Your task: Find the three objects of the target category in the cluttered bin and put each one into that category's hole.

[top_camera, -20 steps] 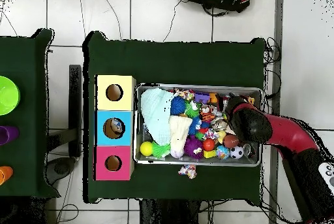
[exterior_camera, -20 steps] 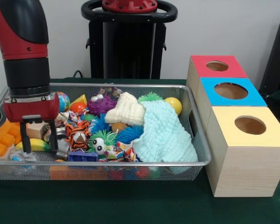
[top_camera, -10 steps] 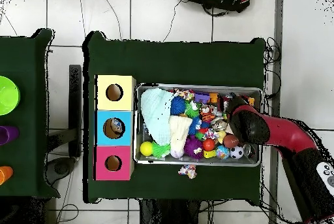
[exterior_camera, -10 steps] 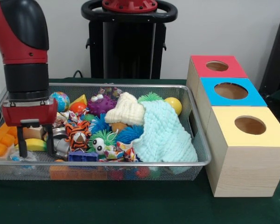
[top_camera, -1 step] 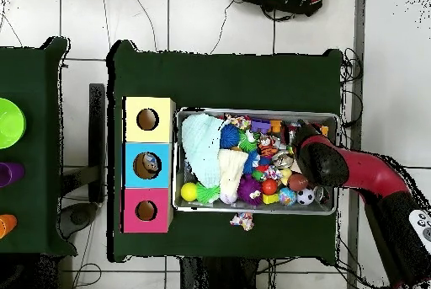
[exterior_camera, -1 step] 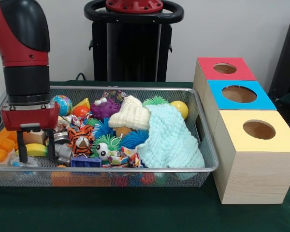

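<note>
At the left end of the wire bin [exterior_camera, -1 step: 203,126] the gripper [exterior_camera, -1 step: 35,154] is lowered into the clutter, its two black fingers [exterior_camera, -1 step: 22,151] set apart with a banana [exterior_camera, -1 step: 35,150] seen between them; whether the banana is touched cannot be told from the front. Orange blocks [exterior_camera, -1 step: 1,145] lie just left of the gripper, and a tiger toy [exterior_camera, -1 step: 80,139] sits just to its right. Behind these a globe ball [exterior_camera, -1 step: 64,103] and a purple spiky toy [exterior_camera, -1 step: 105,108] are found. A cream knit hat [exterior_camera, -1 step: 130,114] rests mid-bin, touching a mint knit cloth [exterior_camera, -1 step: 170,137] that is draped over the right part. A yellow ball [exterior_camera, -1 step: 180,108] lies at the far right corner. Right of the bin, three boxes are lined up: red [exterior_camera, -1 step: 224,69], blue [exterior_camera, -1 step: 239,94] and yellow [exterior_camera, -1 step: 257,130], each with a round hole on top. In the overhead view the arm [top_camera, -1 step: 353,169] is seen covering the bin's end farthest from the boxes.
</note>
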Tool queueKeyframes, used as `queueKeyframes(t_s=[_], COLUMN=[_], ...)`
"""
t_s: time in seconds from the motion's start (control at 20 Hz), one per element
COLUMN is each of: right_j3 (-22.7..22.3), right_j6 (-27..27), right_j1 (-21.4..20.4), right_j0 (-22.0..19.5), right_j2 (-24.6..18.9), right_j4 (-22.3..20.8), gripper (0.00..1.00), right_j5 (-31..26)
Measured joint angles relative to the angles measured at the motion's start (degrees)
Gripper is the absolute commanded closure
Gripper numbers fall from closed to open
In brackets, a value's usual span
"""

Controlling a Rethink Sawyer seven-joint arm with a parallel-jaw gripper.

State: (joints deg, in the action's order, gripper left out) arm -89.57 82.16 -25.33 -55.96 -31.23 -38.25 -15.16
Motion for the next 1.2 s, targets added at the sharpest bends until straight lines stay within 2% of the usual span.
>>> queueKeyframes(t_s=[0.15,0.45,0.65,0.75,1.2], right_j3=[0.04,1.85,2.70,2.87,3.21], right_j6=[0.00,0.00,0.00,0.01,0.04], right_j1=[-0.05,-0.06,-0.09,-0.09,0.46], right_j0=[0.07,4.08,9.09,10.46,20.91], right_j2=[0.09,4.50,10.47,12.16,25.01], right_j4=[-0.07,-3.50,-5.70,-5.77,-4.86], gripper=[0.00,0.00,0.00,0.00,0.00], right_j5=[0.35,4.73,9.95,11.49,22.94])
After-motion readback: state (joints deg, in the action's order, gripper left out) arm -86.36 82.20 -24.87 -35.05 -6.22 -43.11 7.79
